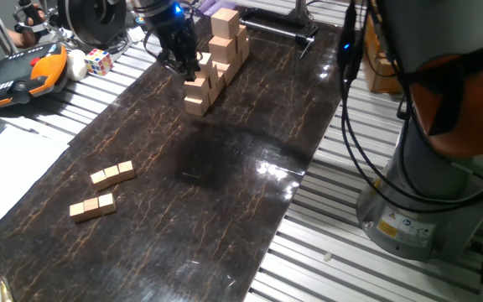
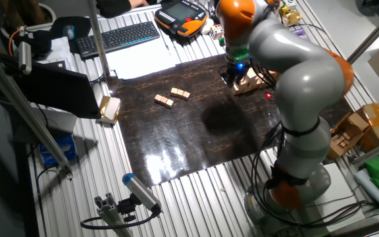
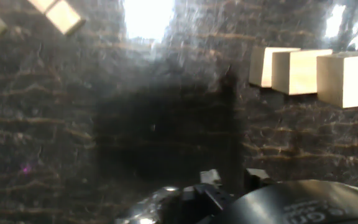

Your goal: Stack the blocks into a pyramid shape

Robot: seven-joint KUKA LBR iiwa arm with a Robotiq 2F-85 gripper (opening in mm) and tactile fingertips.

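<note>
Two short rows of small tan wooden blocks lie flat on the dark mat: one row and a second row at the near left. They also show in the other fixed view and at the hand view's top left. No heap of them stands anywhere. My gripper hangs far from them, at the mat's far end, just left of a stepped stack of larger blocks. In the hand view its fingertips stand slightly apart with nothing between them.
The larger pale blocks fill the hand view's right side. A multicoloured puzzle cube and an orange teach pendant lie left of the mat. The robot base and its cables stand at the right. A keyboard lies beyond the mat.
</note>
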